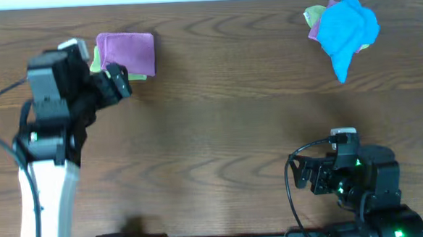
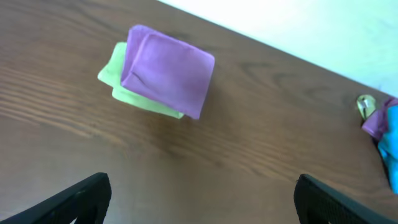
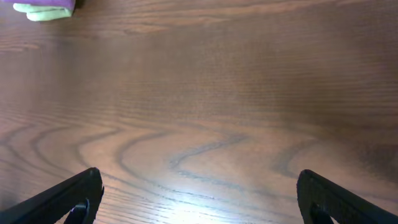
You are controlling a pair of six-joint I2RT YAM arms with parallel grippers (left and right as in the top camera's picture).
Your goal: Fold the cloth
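Note:
The lilac cloth [image 1: 126, 54] lies folded into a small rectangle at the back left of the table, on top of a light green folded cloth [image 1: 95, 61]. In the left wrist view the lilac cloth [image 2: 166, 70] lies ahead of the fingers, apart from them. My left gripper [image 1: 115, 83] is open and empty just in front and left of the stack; its fingertips [image 2: 202, 193] frame bare wood. My right gripper [image 1: 301, 173] is open and empty near the front right, over bare table [image 3: 199, 193]. The stack shows small at the top left of the right wrist view [image 3: 46, 5].
A bright blue cloth [image 1: 346, 28] lies crumpled at the back right over bits of purple and green fabric; its edge shows in the left wrist view [image 2: 390, 146]. The table's far edge runs just behind both piles. The brown wood table [image 1: 219, 118] spans between the arms.

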